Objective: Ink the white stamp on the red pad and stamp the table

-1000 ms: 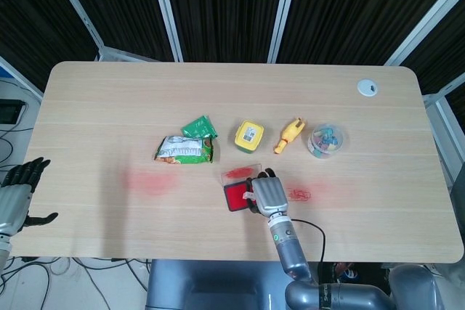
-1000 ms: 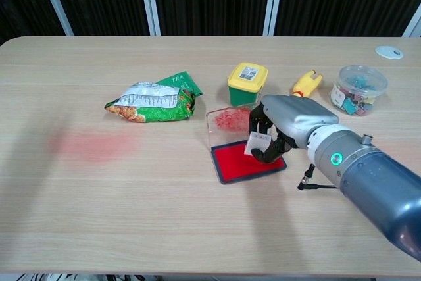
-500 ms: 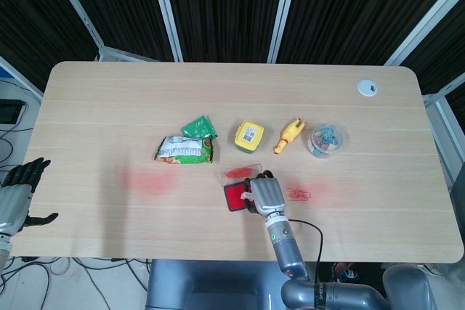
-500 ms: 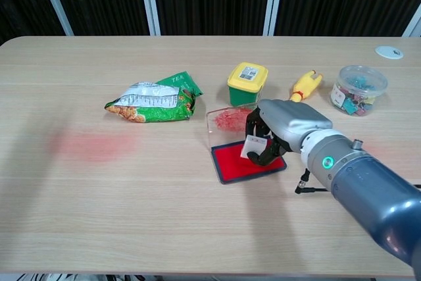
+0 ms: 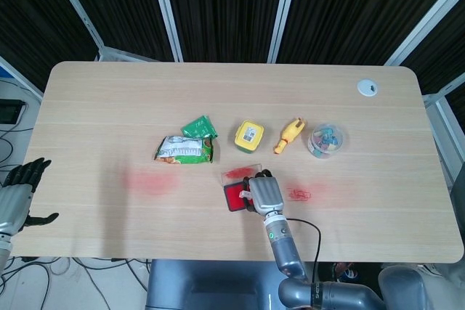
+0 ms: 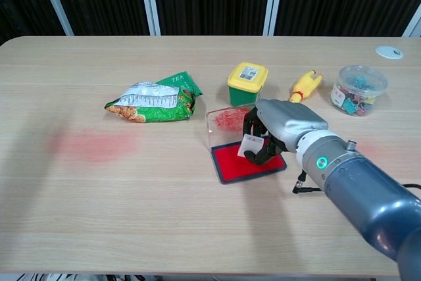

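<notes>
The red ink pad (image 6: 238, 162) lies open near the table's middle front, its clear lid (image 6: 227, 120) standing behind it; in the head view the red pad (image 5: 234, 196) shows left of my right hand. My right hand (image 6: 284, 125) (image 5: 265, 194) grips the small white stamp (image 6: 252, 146) and holds it over the pad's right part, at or just above the red surface. My left hand (image 5: 19, 192) hangs open off the table's left front edge, holding nothing.
A green snack bag (image 6: 154, 100), a yellow-lidded tub (image 6: 247, 82), a yellow toy (image 6: 304, 85) and a clear jar of clips (image 6: 357, 89) stand behind the pad. Red smears mark the table (image 6: 92, 144). A black cable (image 6: 304, 185) trails by my right wrist.
My right hand has shifted slightly left with the white stamp, further over the red pad. The left hand has not moved.
</notes>
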